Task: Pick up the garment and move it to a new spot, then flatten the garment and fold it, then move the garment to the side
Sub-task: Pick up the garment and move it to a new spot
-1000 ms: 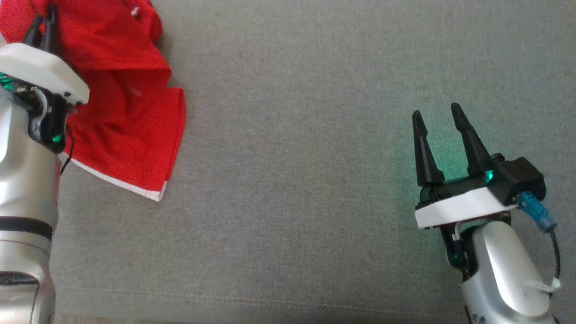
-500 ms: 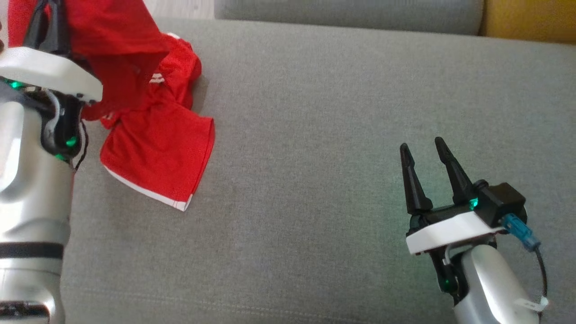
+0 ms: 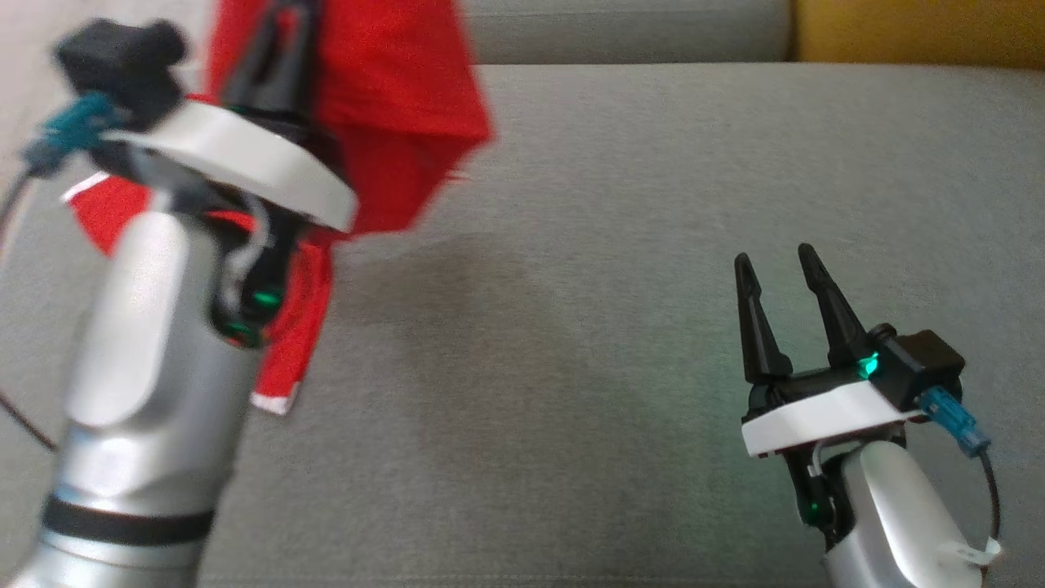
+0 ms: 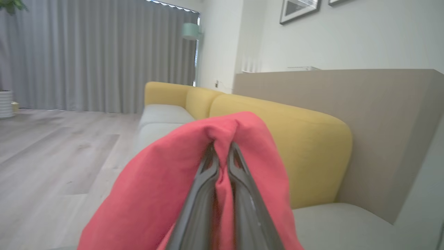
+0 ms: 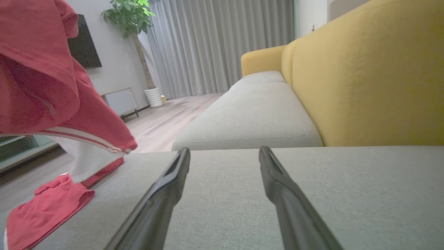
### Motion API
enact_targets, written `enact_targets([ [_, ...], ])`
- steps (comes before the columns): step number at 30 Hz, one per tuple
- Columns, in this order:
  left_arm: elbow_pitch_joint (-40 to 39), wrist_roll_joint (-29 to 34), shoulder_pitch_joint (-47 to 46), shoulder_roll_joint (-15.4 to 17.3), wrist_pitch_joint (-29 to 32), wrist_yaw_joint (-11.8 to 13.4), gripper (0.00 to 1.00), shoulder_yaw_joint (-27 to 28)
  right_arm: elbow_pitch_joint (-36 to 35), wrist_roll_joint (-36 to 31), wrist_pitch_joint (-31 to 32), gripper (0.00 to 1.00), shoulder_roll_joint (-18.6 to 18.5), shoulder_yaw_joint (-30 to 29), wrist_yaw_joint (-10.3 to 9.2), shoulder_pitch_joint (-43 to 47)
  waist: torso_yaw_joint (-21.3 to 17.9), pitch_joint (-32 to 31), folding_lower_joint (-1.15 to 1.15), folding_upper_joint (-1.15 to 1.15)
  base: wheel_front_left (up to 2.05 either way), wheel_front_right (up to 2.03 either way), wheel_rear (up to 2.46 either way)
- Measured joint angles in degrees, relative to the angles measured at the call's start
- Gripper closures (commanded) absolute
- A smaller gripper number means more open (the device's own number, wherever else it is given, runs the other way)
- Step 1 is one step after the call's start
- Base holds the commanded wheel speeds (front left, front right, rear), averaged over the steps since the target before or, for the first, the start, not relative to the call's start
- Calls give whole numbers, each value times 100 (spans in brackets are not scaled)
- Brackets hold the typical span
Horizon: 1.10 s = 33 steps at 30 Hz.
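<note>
Grey sofa seat point(image 3: 620, 343) forms the work surface, with a yellow backrest point(image 5: 364, 76) rising behind it. Beyond the sofa we note a pale wooden floor point(image 4: 52, 149), full-length grey curtains point(image 5: 222, 45) and a potted plant point(image 5: 130, 21) by the wall.

Left claw point(image 4: 222, 147): closed. In the left wrist view we find its two fingers meeting at the tips, with a fold of the red garment point(image 3: 400, 90) pinched between them. Cloth drapes down on both sides of the fingers. In the head view this claw stands at the upper left, raised above the seat, and the picture of it is blurred.

Garment: red, with a white band point(image 3: 273, 402) along one edge. It hangs from the left claw. In the right wrist view we record red cloth lying crumpled on the seat near its left edge, beneath what hangs. We cannot tell from the pictures how much of the garment, if any, rests there.

Right claw point(image 3: 775, 255): open, with a moderate gap between the fingers and nothing between them. It sits low over the seat at the lower right of the head view, well apart from the garment. Its fingers point along the seat toward the curtains.
</note>
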Motion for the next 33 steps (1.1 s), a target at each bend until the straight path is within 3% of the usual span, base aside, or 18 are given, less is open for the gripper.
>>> enact_targets([
  [8,-99,14,186,-591,152,168,100,-566,-187,43,-42,0,0,56,0,-41,-655,185,0,0,0,0,0],
  [16,1200,74,128,-921,-328,353,100,-1067,-311,193,-44,0,-1,230,0,-169,-1409,476,0,0,0,0,0],
  [17,1366,48,103,-936,-405,368,67,-1144,-321,199,-51,0,-1,232,0,-170,-1496,521,0,0,0,0,0],
  [18,1510,-7,63,-946,-474,386,8,-1239,-332,201,-53,0,-2,226,0,-170,-1574,567,0,0,0,0,0],
  [19,1629,-74,19,-967,-550,396,0,-1307,-343,215,-56,0,-2,223,0,-172,-1646,616,0,0,0,0,0],
  [25,2218,-393,-235,-1010,-970,448,0,-1778,-427,258,-58,0,-1,182,0,-197,-1865,854,1,0,0,0,0],
  [33,2670,-450,-338,-846,-1303,488,0,-1343,-383,133,-58,0,-1,-31,0,-196,-1379,761,1,0,0,0,0],
])
